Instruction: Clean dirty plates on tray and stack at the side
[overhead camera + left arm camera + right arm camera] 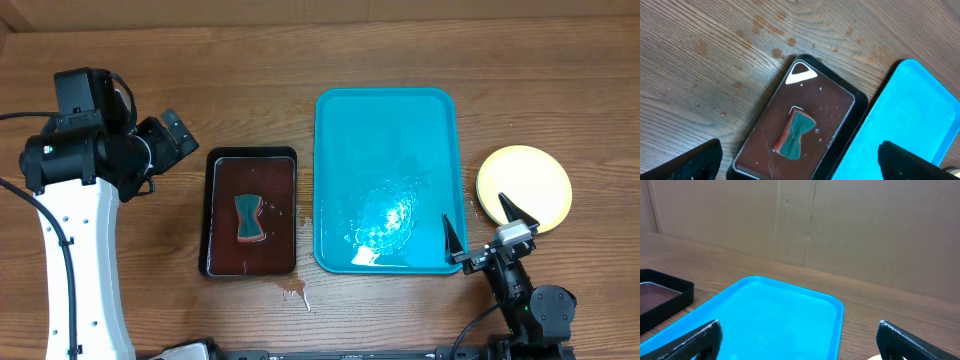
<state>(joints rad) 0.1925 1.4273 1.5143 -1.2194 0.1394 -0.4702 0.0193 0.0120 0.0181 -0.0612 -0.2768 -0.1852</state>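
The turquoise tray [388, 180] lies in the middle of the table with nothing on it, and its floor shines wet. To its right, the plates [524, 185] rest on the wood with a pale yellow one on top. My right gripper [478, 215] is open at the tray's near right corner, between tray and plates; in the right wrist view its jaws [800, 345] stand wide over the tray [770, 320]. My left gripper [178, 140] is open and empty, raised to the left of the dark tray; in the left wrist view its jaws [800, 167] span that tray.
A dark brown-black tray [251, 212] holds a green and red sponge [249, 218] in shallow liquid, left of the turquoise tray. In the left wrist view the sponge [796, 134] lies mid-tray. A small wet spill [293, 290] marks the wood near the front.
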